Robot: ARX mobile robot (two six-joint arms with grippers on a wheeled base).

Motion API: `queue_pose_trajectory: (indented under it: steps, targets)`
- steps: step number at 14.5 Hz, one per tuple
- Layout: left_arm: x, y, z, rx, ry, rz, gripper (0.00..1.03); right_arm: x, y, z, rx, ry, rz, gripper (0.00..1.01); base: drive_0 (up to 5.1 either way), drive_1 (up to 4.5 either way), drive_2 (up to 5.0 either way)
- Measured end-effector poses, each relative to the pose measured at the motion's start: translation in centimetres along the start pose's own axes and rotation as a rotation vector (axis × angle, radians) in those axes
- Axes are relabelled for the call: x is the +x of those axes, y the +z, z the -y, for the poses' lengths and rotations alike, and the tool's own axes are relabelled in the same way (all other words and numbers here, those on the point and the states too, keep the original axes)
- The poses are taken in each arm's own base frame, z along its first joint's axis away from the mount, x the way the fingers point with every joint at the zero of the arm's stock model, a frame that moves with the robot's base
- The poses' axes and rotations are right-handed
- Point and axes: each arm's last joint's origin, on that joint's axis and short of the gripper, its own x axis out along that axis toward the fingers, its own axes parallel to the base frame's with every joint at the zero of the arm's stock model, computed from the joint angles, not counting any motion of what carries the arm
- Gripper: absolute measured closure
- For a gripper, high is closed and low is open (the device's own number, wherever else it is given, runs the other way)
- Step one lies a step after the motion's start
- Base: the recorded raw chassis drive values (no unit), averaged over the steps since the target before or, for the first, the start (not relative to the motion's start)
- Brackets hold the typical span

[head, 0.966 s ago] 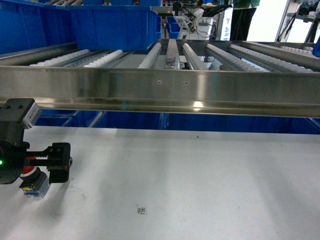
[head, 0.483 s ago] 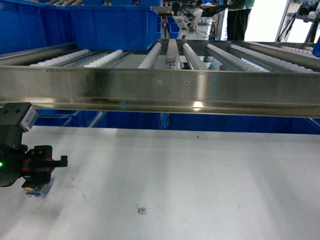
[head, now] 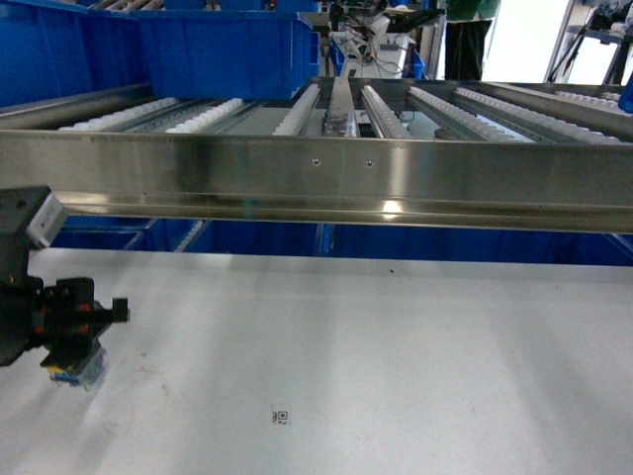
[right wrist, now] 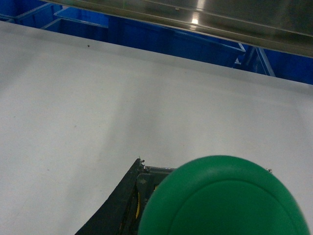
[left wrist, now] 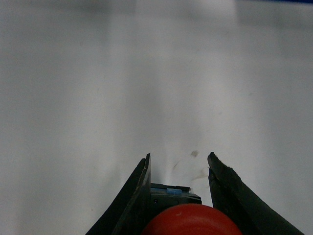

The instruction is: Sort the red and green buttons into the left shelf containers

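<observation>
White worktop [head: 396, 356] below a steel roller shelf [head: 326, 183]: your left pincer [left wrist: 178, 196] clamps the red button [left wrist: 190, 220], the right pincer [right wrist: 146, 205] grips the green button [right wrist: 225, 200], both lifted for carrying to the blue bins [head: 148, 49].

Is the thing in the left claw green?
No, the button between the left end effector's fingers has a red cap.

A green button [right wrist: 225, 198] filled the lower right of the frame, its rounded cap closest to the lens. Just left of the cap, one dark finger [right wrist: 115, 210] of the right claw [right wrist: 195, 215] pressed against the button's body, which showed a metal edge. Beyond the cap stretched the white worktop [right wrist: 98, 98], and past its far edge ran blue bins [right wrist: 195, 46] under a steel rail [right wrist: 220, 19].
</observation>
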Motion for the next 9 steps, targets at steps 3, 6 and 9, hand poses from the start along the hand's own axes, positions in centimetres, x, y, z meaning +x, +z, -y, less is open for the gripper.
queue_pose_trajectory:
  steps: [3, 6, 9]
  targets:
    - [-5.9, 3.8, 0.4, 0.027, -0.047, 0.207, 0.71, 0.0, 0.0, 0.0, 0.000, 0.000, 0.000, 0.66, 0.0, 0.00, 0.0]
    - [-11.4, 3.1, 0.2, 0.012, -0.027, 0.278, 0.71, 0.0, 0.0, 0.0, 0.000, 0.000, 0.000, 0.66, 0.0, 0.00, 0.0]
    - [-16.6, 1.6, 2.6, 0.044, -0.007, 0.347, 0.71, 0.0, 0.0, 0.0, 0.000, 0.000, 0.000, 0.66, 0.0, 0.00, 0.0]
